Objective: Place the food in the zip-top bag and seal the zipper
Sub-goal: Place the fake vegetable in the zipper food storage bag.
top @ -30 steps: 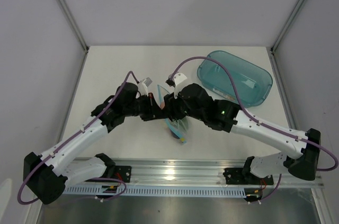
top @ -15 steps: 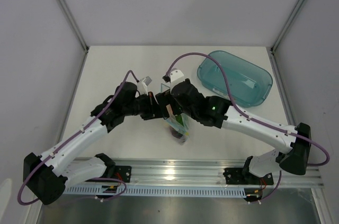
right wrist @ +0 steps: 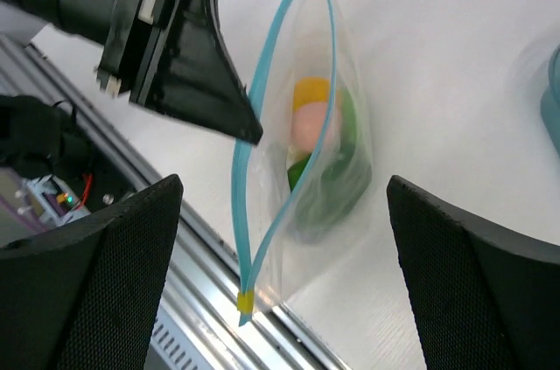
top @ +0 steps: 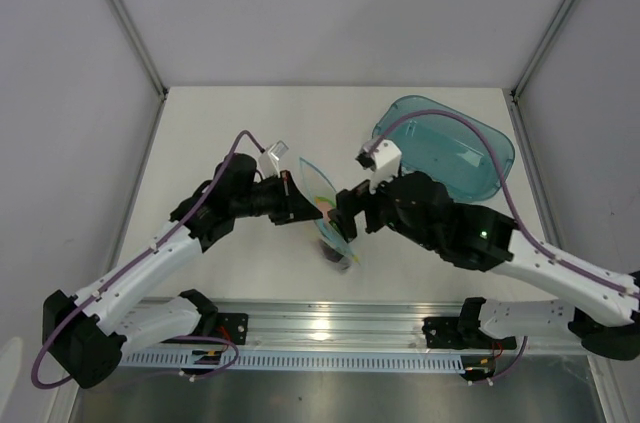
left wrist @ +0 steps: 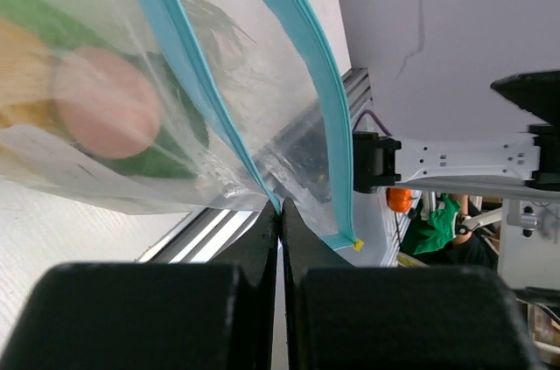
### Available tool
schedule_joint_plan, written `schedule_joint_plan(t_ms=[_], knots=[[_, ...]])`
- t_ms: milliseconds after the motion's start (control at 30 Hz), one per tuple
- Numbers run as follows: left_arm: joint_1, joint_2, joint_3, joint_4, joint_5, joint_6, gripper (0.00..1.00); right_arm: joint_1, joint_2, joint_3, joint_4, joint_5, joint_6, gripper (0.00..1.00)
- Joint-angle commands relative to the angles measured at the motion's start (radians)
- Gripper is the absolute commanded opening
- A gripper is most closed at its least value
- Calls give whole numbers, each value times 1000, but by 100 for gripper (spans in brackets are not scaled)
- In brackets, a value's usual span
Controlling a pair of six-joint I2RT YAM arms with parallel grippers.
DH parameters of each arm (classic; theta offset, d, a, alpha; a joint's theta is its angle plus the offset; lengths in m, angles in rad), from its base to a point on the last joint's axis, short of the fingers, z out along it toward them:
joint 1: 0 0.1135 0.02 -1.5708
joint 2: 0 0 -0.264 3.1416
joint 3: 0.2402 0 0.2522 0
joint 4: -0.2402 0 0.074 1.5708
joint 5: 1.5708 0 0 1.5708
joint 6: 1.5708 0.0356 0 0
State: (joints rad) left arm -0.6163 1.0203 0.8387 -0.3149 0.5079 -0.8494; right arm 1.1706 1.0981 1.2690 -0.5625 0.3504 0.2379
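Observation:
The zip-top bag [top: 325,205] hangs above the table between the two arms, with its mouth gaping. My left gripper [top: 293,199] is shut on one zipper [left wrist: 175,46] strip, pinching it at the fingertips [left wrist: 278,209]. The food is inside the bag: a pink piece [left wrist: 105,112], a yellow-orange piece [right wrist: 311,90] and green pieces [right wrist: 337,173]. The two light-blue strips [right wrist: 241,178] stand apart in a lens shape and join at a yellow end tab [right wrist: 246,302]. My right gripper [top: 343,221] is wide open, right of the bag and apart from it, its jaws either side of the bag in the right wrist view [right wrist: 282,179].
The teal tub [top: 445,148] lies at the back right on the white table [top: 220,133]; its edge shows in the right wrist view [right wrist: 553,81]. The metal rail [top: 330,323] runs along the near edge. The left gripper's black body [right wrist: 184,64] sits beside the bag mouth.
My right gripper, close against the bag beside the left one earlier, has opened and drawn back to the right. The bag mouth now gapes. My left gripper still holds its strip.

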Motion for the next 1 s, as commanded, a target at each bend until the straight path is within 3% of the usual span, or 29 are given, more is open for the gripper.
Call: schedule_joint_plan(t_ms=[0,267,500,600,667,700,800,933,967], knots=[[-7,-35,36,50,-2,-51,0,4,-104,-86,-40,-82,-12,99],[-11,-5,46,100,6,-89,1,6,-219,-312,25,-261,41,95],[-23,20,56,108,23,-85,1,23,-170,-375,101,-215,-5,85],[-22,8,51,94,11,-70,0,24,-112,-358,93,-164,-18,75],[-23,-6,60,77,0,-48,1,23,-84,-344,90,-127,-23,61],[-23,-9,59,57,-6,-39,1,23,-64,-341,98,-101,-31,47],[-23,-32,60,31,-40,-5,1,23,-46,-318,96,-73,-49,24],[-23,-78,69,-39,-103,50,1,23,-43,-264,49,-51,-69,7],[-23,-88,71,-53,-120,76,5,23,-49,-249,39,-48,-75,5]])
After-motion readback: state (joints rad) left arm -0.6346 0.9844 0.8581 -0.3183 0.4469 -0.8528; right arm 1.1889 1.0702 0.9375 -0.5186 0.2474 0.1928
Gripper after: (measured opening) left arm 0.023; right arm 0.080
